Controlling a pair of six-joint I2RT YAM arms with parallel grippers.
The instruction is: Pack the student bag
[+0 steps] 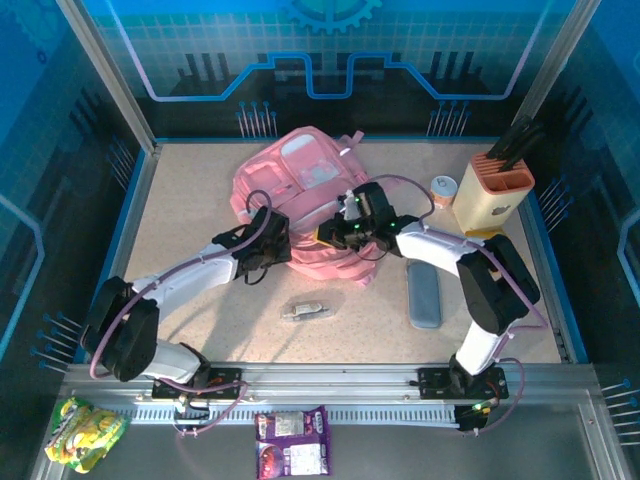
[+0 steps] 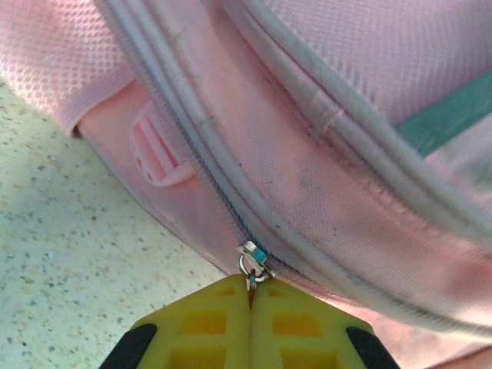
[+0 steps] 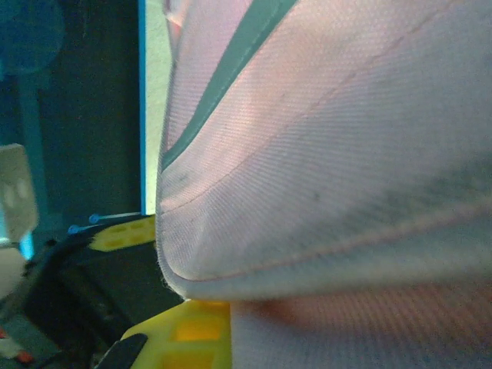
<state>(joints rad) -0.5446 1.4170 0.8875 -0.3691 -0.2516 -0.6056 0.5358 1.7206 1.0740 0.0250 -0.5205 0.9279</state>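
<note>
Speckled beige table top point(image 1: 190, 200) inside a blue-lit enclosure with glazed walls. Along the near edge, an aluminium rail point(image 1: 330, 375) carrying both arm bases. In front of the rail, a yellow-green snack packet point(image 1: 85, 432) at left and a purple packet point(image 1: 293, 440) near the middle.

On the near half of the table, a small grey-silver item point(image 1: 305, 311), too small to identify. To its right, a slate-blue oblong case point(image 1: 424, 294) lying flat.

Mid-table, left gripper point(image 1: 268, 248) at the near-left edge of the student bag point(image 1: 300, 180) and right gripper point(image 1: 335, 232) at its near-right side, the two close together.

Left wrist view: yellow fingers point(image 2: 207, 323) pressed fully together, pinching the metal zip pull point(image 2: 250, 278) just below the slider point(image 2: 256, 260) on a piped pink seam, with bare table at left.

Right wrist view: jaws closed down on a fold of pink bag fabric, with one yellow finger point(image 3: 192, 330) beneath the fold and the other hidden behind the fabric.

Student bag lying flat at the far middle of the table, translucent pocket panel facing up, pink straps trailing toward the far right.

At far right, a small round white-and-orange pot point(image 1: 443, 188) just beside a cream and orange holder point(image 1: 492, 195) with dark handles standing in it.
</note>
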